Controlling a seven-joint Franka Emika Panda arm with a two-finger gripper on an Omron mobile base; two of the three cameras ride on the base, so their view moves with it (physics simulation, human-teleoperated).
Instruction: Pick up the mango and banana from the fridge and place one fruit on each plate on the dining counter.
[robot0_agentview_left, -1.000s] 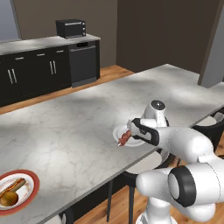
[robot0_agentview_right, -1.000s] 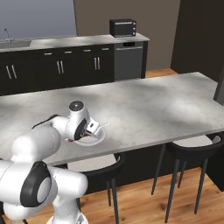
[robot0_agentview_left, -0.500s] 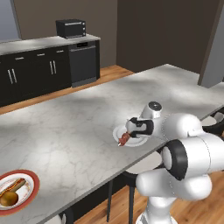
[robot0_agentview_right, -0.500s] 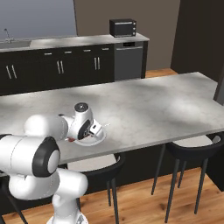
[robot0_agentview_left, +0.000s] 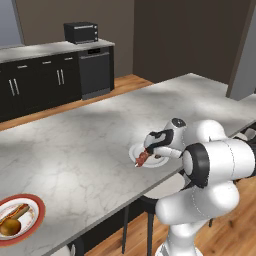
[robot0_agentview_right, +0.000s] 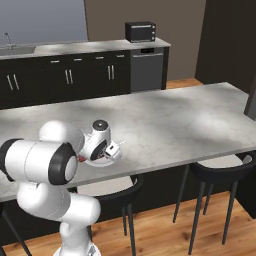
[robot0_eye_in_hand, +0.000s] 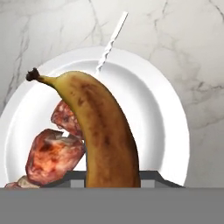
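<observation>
My gripper is shut on the banana, a brown-speckled yellow fruit, and holds it just above the small white plate on the dining counter. That plate lies near the counter's front edge with a red-and-white meat piece on it. At the far left stands the red-rimmed plate, and the round mango lies on it. In the right base view the gripper hangs over the same white plate. The fridge is out of view.
A hot dog in a bun shares the red-rimmed plate with the mango. A thin white utensil leans over the small plate's far rim. Black stools stand under the counter's front edge. Dark cabinets with a toaster oven line the back wall.
The arm's elbow has risen higher. The gripper and banana have stayed over the small white plate, shifting only slightly.
</observation>
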